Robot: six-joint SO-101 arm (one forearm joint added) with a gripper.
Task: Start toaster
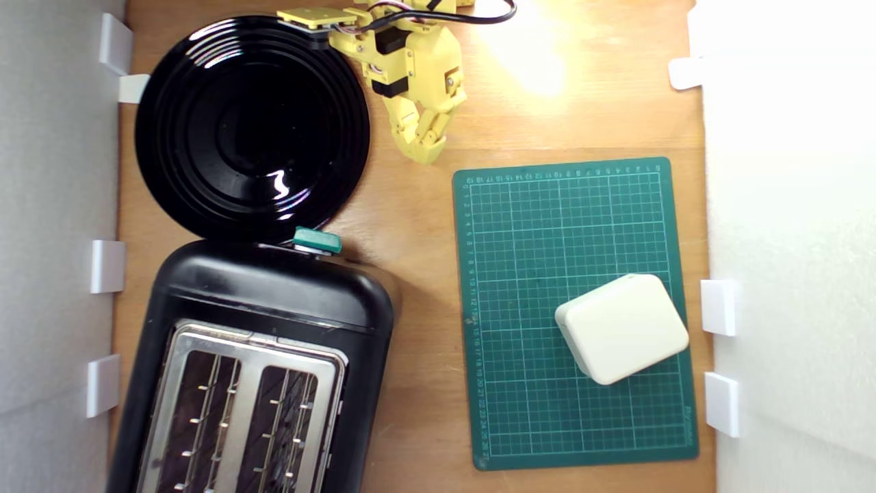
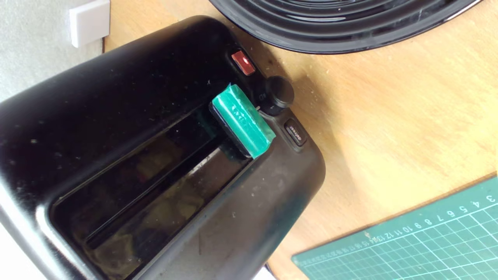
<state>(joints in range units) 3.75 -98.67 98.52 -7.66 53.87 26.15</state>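
Risk is slipping off that small lever (image 1: 317, 240) on the toaster (image 1: 274, 322), which sits by the plate (image 1: 252, 127). My hand (image 1: 426, 152) hangs well apart over bare counter (image 1: 410, 226), fingers nearly together, empty. Come in off-centre and I'd hit the knob (image 2: 277, 94) instead.

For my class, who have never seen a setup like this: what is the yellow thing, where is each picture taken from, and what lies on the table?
The yellow thing is a small robot arm ending in a gripper, which holds nothing. One picture looks straight down from above; the other comes from a camera on the arm's wrist. On the wooden table sit a black toaster with a green lever, a black plate, and a green cutting mat with a cream box on it.
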